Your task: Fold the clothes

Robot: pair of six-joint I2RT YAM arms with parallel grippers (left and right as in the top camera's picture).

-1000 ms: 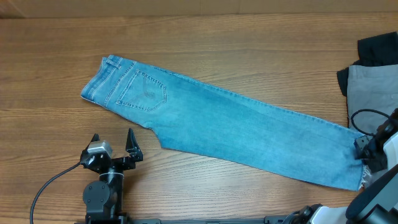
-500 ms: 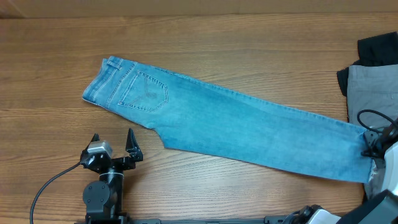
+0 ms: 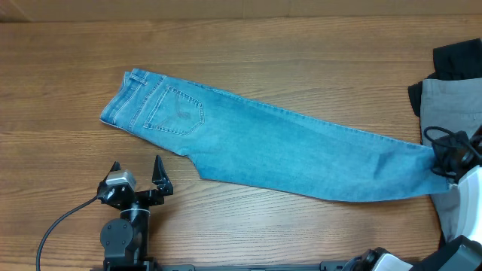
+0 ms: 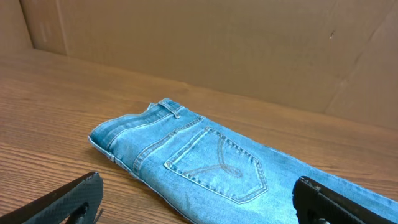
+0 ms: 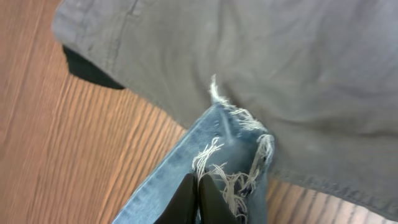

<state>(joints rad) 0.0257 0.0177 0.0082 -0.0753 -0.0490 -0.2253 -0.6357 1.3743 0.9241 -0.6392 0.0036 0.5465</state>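
Now my right gripper point(image 5: 198, 198) pinches the frayed hem point(image 5: 231, 163) of the jeans point(image 3: 286, 150), lifted off the table point(image 3: 263, 53), so I can carry it toward the waistband point(image 3: 115, 96); my left gripper point(image 3: 136, 168) rests open.

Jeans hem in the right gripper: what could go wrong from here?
1. The right gripper pinches the jeans only at the frayed hem, so the cloth may slip out.
2. The hem hangs over the grey trousers and could drag them.
3. The left gripper is open, off the waistband, so the jeans might slide when pulled.
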